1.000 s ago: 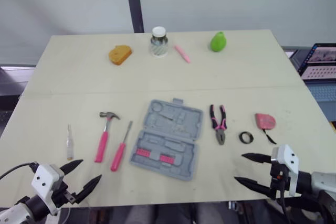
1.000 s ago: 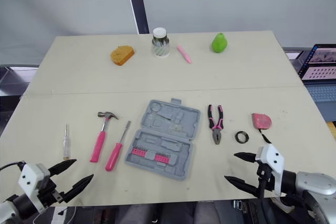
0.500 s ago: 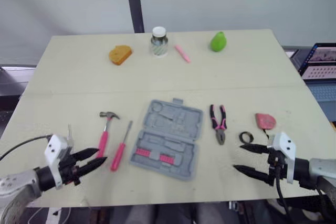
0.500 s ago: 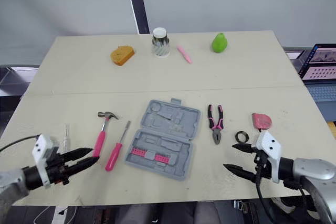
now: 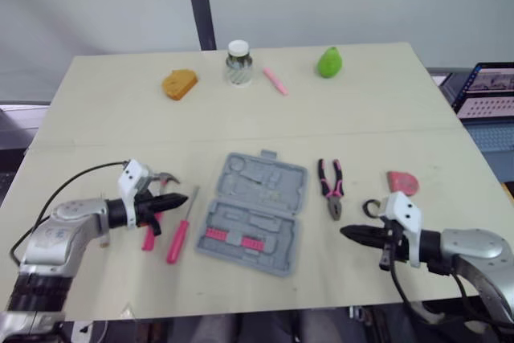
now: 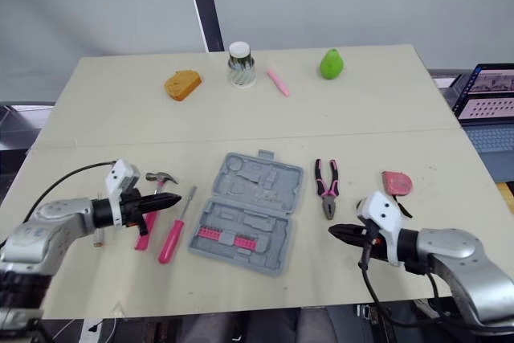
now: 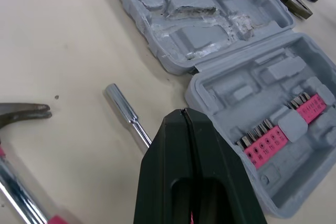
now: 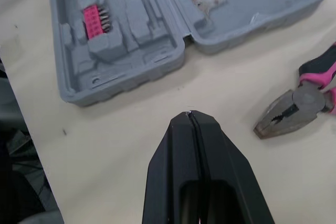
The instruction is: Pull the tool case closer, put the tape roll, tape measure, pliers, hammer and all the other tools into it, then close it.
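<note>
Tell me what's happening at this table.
The robot is set to pack a toolkit. The open grey plastic tool case lies in the middle of the beige table, holding just its pink bit strip. The left hand and right hand, both shut and empty, point at the case from either side. The pink-handled hammer, pink-handled screwdriver, pink-handled pliers, black tape roll and pink tape measure lie outside it.
</note>
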Tool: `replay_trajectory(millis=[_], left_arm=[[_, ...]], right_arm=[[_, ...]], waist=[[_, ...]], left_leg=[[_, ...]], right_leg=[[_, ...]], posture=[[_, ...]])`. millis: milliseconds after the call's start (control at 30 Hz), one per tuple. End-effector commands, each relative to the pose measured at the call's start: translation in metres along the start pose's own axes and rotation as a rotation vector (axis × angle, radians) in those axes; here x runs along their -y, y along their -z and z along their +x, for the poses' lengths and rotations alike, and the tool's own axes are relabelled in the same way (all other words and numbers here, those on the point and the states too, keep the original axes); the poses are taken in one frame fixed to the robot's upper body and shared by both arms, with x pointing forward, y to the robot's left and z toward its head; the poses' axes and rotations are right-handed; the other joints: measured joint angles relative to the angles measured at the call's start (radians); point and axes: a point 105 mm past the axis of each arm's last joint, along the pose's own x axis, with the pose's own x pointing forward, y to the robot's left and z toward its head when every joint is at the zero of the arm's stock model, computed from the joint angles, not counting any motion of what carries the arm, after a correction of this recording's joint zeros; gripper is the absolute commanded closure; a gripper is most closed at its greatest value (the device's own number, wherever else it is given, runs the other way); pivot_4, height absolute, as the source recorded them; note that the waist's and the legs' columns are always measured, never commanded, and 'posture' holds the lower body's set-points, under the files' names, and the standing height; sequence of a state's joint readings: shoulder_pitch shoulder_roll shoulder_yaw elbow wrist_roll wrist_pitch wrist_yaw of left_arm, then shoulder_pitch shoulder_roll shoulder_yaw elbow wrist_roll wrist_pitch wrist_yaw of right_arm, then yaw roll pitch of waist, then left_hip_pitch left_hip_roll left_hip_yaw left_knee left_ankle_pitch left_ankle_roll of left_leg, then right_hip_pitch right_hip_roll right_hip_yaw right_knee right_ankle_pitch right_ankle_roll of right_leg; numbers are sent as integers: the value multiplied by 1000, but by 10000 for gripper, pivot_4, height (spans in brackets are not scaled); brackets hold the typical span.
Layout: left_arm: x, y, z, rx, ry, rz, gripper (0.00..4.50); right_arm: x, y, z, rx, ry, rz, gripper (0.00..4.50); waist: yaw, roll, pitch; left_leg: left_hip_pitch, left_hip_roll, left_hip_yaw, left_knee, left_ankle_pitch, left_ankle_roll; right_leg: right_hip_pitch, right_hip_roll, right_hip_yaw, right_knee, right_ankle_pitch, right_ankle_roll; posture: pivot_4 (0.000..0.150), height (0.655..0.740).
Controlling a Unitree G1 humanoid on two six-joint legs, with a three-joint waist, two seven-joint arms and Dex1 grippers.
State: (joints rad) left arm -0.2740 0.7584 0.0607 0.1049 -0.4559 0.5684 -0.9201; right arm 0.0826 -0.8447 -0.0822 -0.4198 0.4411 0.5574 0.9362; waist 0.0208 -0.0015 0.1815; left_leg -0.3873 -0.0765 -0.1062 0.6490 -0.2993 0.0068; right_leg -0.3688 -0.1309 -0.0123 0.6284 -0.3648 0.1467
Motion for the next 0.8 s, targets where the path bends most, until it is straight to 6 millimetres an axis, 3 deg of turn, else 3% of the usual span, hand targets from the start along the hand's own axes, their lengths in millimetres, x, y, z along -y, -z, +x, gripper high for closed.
replay_trajectory(millis=[33, 467, 800], left_arm=[[-3, 2, 6, -24, 36, 14, 45000], [-9, 5, 42, -75, 88, 138, 45000], [-12, 7, 53, -98, 113, 162, 45000]], right_arm=[[2, 3, 4, -19, 24, 8, 44690], [8, 12, 22, -85, 53, 41, 44690], [11, 11, 39, -83, 57, 42, 44690]], waist=[[0, 0, 0], [1, -2, -1], [0, -3, -1]], left_leg=[[0, 0, 0, 0, 0, 0], [-1, 0, 5, 2, 0, 0], [-1, 0, 6, 3, 0, 0]], right_leg=[[-1, 0, 0, 1, 0, 0], [-6, -1, 0, 10, 0, 0], [-7, -1, -1, 14, 0, 0]], posture=[[1500, 7341], [1500, 7341], [1500, 7341]])
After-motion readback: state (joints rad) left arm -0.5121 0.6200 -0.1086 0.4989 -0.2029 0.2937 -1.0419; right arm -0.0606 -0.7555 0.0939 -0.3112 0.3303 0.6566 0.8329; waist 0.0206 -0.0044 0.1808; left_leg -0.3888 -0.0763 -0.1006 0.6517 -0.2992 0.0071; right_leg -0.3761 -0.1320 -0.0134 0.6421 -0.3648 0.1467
